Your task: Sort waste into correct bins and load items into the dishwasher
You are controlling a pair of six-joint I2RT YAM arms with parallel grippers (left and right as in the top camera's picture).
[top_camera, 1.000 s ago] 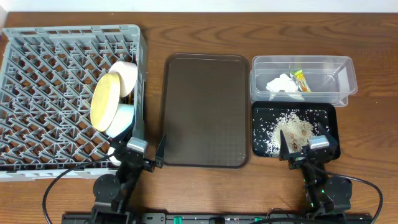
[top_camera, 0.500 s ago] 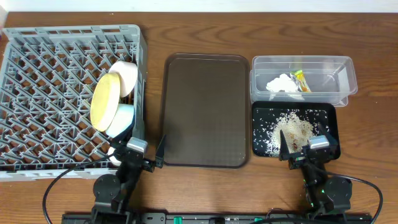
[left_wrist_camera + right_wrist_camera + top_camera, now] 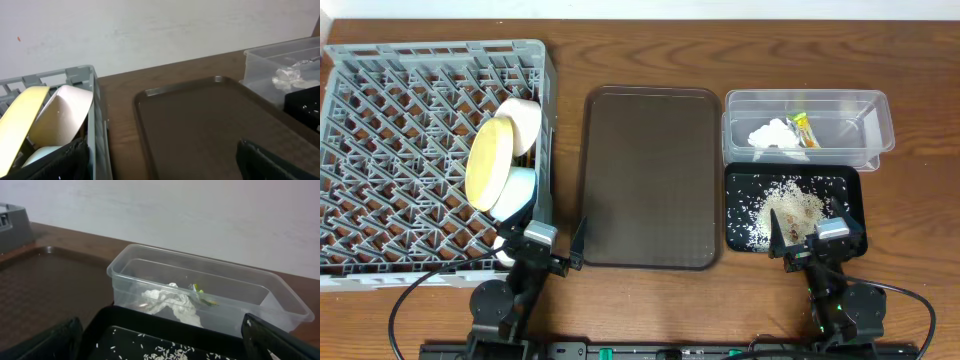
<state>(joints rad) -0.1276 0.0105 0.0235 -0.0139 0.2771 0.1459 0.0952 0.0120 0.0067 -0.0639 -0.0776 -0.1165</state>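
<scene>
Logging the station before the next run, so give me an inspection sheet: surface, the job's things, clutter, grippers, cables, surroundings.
Surface: wooden table, brown serving tray in the middle.
Job's things: yellow plate, white bowl and blue bowl stand together at the grey rack's right side; tissue and wrapper in the clear tub; rice scraps in the black tray; chopsticks not made out.
Clutter: nothing seen.
Grippers: left gripper and right gripper open, holding nothing.
Cables: black cables loop by the arm bases.
Surroundings: white wall behind.

Brown wooden table (image 3: 650, 300), plain white wall (image 3: 150, 30) behind — soft, even light
</scene>
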